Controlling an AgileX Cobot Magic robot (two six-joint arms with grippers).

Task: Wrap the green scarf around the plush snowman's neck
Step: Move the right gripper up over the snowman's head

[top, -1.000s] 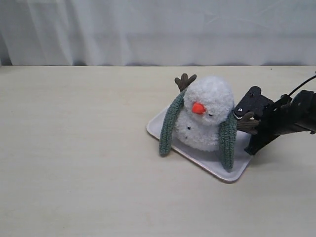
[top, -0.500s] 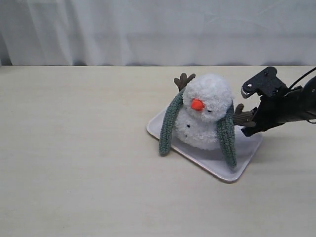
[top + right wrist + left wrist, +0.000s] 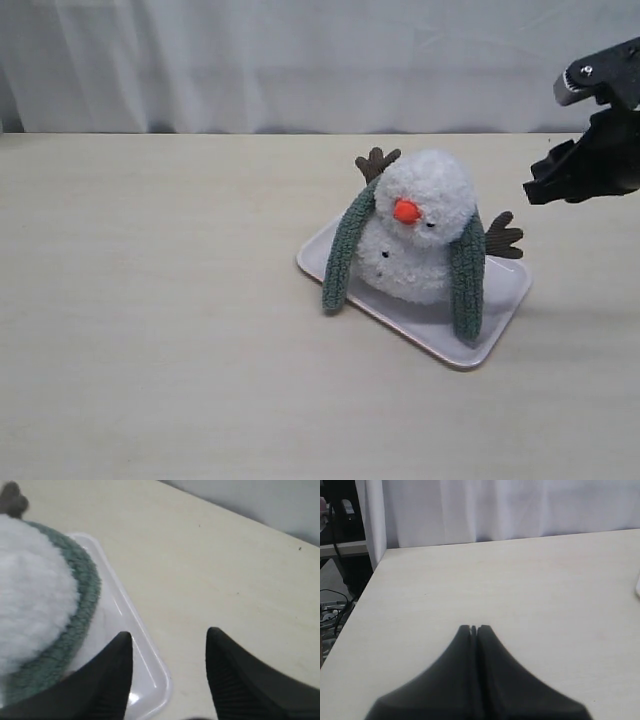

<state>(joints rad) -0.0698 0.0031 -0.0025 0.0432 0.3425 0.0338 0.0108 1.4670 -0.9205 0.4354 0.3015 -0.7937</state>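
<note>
The right gripper (image 3: 169,635) is hovering empty, jaws parted, up beside the plush snowman (image 3: 425,215). The nearer tail of the green scarf (image 3: 465,270) is hanging straight down below it. The left gripper (image 3: 474,628) is resting closed and empty, well apart.

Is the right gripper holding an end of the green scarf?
No, the right gripper is open and empty, apart from the green scarf, whose two ends hang down the plush snowman's sides.

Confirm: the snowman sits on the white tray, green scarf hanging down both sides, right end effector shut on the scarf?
No: the right end effector is open and empty, off the green scarf; the right wrist view shows it. The rest holds.
</note>
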